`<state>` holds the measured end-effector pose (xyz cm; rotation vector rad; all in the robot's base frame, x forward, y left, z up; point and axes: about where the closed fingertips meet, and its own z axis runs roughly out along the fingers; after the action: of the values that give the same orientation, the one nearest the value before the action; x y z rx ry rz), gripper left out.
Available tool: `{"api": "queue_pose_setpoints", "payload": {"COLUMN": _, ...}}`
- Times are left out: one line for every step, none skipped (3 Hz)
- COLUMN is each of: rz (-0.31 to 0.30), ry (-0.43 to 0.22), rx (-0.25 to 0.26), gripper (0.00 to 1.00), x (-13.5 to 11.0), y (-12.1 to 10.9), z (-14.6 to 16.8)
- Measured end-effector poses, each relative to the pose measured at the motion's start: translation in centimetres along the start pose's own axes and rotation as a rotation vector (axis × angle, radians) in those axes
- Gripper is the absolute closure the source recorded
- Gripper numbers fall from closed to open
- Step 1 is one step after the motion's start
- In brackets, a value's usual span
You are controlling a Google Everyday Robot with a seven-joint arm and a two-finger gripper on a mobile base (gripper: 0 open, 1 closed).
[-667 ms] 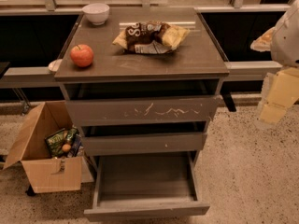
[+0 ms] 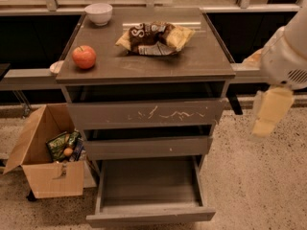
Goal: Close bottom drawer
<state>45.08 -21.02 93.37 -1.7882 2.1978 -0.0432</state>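
The bottom drawer (image 2: 148, 186) of the grey-brown cabinet is pulled far out, a wide shallow empty tray with a plain flat front (image 2: 151, 216) near the lower edge of the view. Above it sit the drawer with a small white speck (image 2: 148, 147) and the drawer with white scratches (image 2: 146, 113), both slightly out. My gripper (image 2: 267, 113) hangs at the right, beside the cabinet at the height of the upper drawers, well above and to the right of the bottom drawer, touching nothing.
On the cabinet top (image 2: 201, 63) lie a red apple (image 2: 84, 56), a white bowl (image 2: 99, 13) and a snack bag (image 2: 153, 37). An open cardboard box (image 2: 45, 157) with packets stands on the floor at the left. Speckled floor lies at the right.
The view of the cabinet has not changed. My gripper hangs a little lower at the right. The drawers have not moved.
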Motion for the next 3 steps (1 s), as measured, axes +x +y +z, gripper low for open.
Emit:
{"api": "queue_pose_setpoints", "payload": {"rz": -0.050, "ry": -0.044, "rx": -0.083, "gripper": 0.00, "x": 0.3, "y": 0.7, "z": 7.9}}
{"api": "queue_pose_setpoints", "payload": {"rz": -0.067, "ry": -0.097, "rx": -0.154, "gripper": 0.00, "x": 0.5, "y": 2.2, "z": 15.8}}
{"api": "queue_pose_setpoints", "payload": {"rz": -0.014, "ry": -0.123, "rx": -0.223, "gripper": 0.00, "x": 0.7, "y": 4.1, "z": 22.8}}
